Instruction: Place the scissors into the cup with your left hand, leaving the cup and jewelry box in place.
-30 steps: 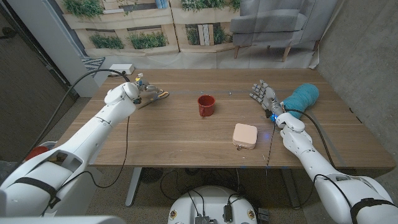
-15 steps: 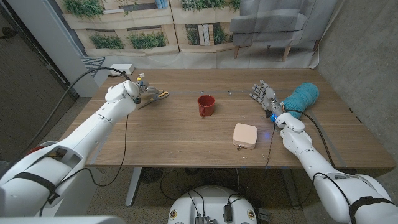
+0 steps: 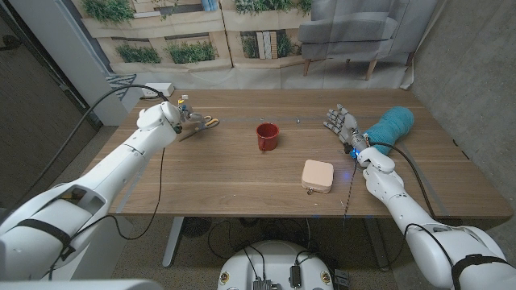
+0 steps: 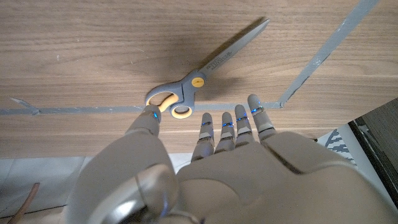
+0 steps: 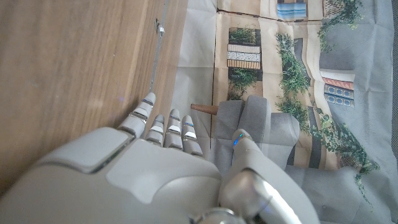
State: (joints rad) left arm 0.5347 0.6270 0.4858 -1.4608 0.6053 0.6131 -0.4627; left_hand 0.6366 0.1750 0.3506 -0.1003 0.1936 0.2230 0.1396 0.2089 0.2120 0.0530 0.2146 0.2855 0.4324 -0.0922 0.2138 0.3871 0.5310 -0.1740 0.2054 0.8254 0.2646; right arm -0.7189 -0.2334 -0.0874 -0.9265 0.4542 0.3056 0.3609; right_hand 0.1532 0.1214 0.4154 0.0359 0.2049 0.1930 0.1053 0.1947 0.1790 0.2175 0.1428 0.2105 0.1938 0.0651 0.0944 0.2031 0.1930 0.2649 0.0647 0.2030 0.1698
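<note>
The scissors (image 4: 188, 93), grey-handled with yellow-lined loops, lie flat on the table near its far left corner (image 3: 210, 122). My left hand (image 3: 190, 120) is right beside their handles with its fingers stretched out and nothing in them. In the left wrist view the thumb tip (image 4: 151, 114) sits at the edge of one loop and the other fingertips (image 4: 227, 120) stop just short of the handles. The red cup (image 3: 267, 135) stands upright mid-table. The pink jewelry box (image 3: 318, 175) lies nearer the front, right of the cup. My right hand (image 3: 342, 124) stands open at the right, fingers spread.
A teal towel (image 3: 391, 124) lies just right of my right hand. A white box (image 3: 158, 88) sits at the far left corner. Grey tape lines (image 4: 311, 65) run across the wood by the scissors. A black cable (image 3: 121, 98) arcs over my left arm.
My left arm has edged slightly toward the table's far side, with the hand staying at the scissors' handles. The scissors, cup, box and right hand have not moved.
</note>
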